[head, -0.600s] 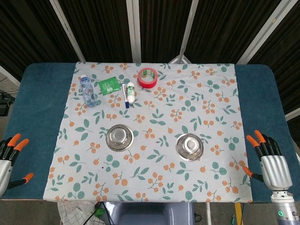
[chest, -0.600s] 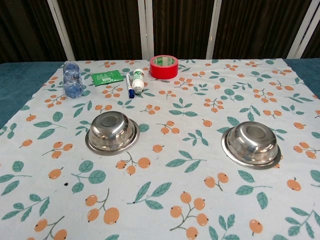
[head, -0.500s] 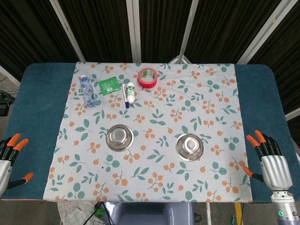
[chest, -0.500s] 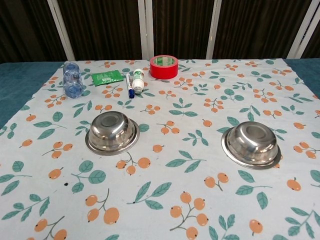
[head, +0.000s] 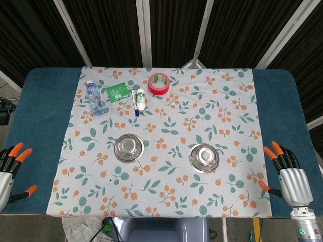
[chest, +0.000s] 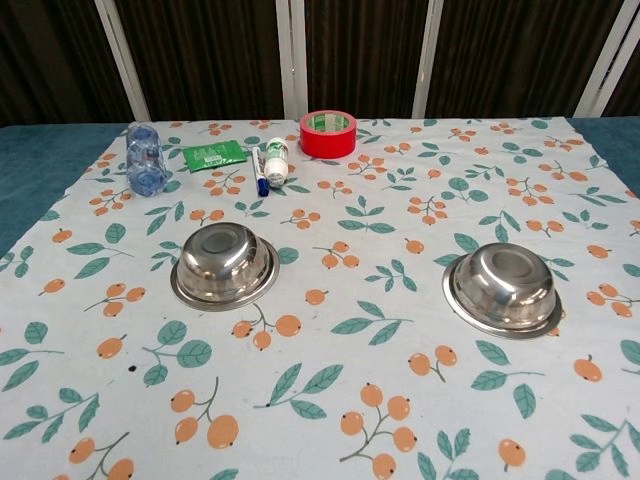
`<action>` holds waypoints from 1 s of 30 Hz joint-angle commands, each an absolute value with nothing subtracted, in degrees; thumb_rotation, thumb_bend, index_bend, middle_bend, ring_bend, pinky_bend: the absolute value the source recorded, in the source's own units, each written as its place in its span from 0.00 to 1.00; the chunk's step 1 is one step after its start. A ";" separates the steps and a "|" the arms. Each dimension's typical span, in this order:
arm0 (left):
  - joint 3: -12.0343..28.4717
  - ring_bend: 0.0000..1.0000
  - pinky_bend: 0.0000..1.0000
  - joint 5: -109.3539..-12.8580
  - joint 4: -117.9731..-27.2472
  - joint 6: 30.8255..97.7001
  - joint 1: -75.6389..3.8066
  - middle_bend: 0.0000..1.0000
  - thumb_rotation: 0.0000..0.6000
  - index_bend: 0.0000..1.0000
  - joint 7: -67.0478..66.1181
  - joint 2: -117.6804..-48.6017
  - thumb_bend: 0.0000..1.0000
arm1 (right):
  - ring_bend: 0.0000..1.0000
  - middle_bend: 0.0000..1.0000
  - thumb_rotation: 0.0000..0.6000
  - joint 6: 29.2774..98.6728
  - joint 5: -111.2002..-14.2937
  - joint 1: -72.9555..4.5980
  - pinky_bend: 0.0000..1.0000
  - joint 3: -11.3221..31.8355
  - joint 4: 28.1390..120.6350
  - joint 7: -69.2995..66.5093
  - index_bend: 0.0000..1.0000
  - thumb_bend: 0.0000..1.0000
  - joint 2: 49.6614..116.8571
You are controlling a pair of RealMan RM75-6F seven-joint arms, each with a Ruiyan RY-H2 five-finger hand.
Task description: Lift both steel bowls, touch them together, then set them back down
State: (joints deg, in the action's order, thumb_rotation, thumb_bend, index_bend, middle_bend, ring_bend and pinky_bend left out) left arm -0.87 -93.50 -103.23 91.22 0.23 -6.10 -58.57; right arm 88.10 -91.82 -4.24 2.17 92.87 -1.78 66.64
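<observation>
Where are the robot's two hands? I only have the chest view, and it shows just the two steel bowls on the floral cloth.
Observer: The left hand sits off the cloth's left edge, over the blue table cover.
Operator: And the right one?
Observer: The right hand is at the cloth's right edge, fingers spread, holding nothing.
Operator: Is either touching a bowl?
Observer: No. The left steel bowl and the right steel bowl both stand untouched, well away from the hands.

The right hand (head: 290, 177) sits slightly further toward 6 o'clock in the head view than 0.6 seconds ago.
</observation>
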 commanded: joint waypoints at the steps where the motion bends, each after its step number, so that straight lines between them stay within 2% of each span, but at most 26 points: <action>1: -0.96 0.00 0.02 -93.14 -103.35 90.95 0.25 0.00 1.00 0.15 -5.79 -58.52 0.13 | 0.06 0.05 1.00 87.20 -92.07 -4.09 0.10 1.20 94.38 -2.22 0.16 0.09 65.71; 6: -1.55 0.00 0.01 -94.52 -103.54 91.77 0.66 0.00 1.00 0.15 -4.36 -57.96 0.11 | 0.06 0.05 1.00 84.81 -92.73 -4.52 0.10 -0.36 97.43 -4.06 0.17 0.06 64.48; 9: -1.71 0.00 0.01 -94.25 -103.46 91.77 0.79 0.00 1.00 0.15 -2.41 -57.31 0.11 | 0.06 0.05 1.00 83.58 -93.83 -5.36 0.09 -0.60 98.29 -0.48 0.17 0.05 64.88; 16: -1.23 0.00 0.01 -92.96 -103.38 92.18 1.11 0.00 1.00 0.15 -1.22 -56.65 0.11 | 0.06 0.04 1.00 77.98 -92.08 -9.40 0.09 1.75 105.67 10.58 0.17 0.05 65.85; 19: -1.36 0.00 0.01 -93.04 -103.44 92.74 1.54 0.00 1.00 0.15 -1.23 -56.53 0.11 | 0.06 0.02 1.00 73.23 -88.94 -12.12 0.09 2.95 107.90 15.58 0.17 0.05 67.63; 27: -1.34 0.00 0.01 -92.71 -103.75 92.75 1.77 0.00 1.00 0.15 -1.39 -56.34 0.11 | 0.06 0.00 1.00 67.87 -79.78 -16.27 0.09 6.06 110.43 26.22 0.17 0.05 71.80; 30: -1.24 0.00 0.01 -92.30 -103.85 92.36 1.67 0.00 1.00 0.15 -1.91 -56.45 0.11 | 0.06 0.00 1.00 66.33 -74.70 -18.20 0.09 7.49 111.32 30.62 0.14 0.06 73.49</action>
State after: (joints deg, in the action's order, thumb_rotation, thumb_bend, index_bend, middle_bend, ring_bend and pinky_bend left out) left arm -1.27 -92.38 -103.82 92.44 1.71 -1.83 -56.41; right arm 68.21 -78.54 -16.15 5.90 110.12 27.08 71.61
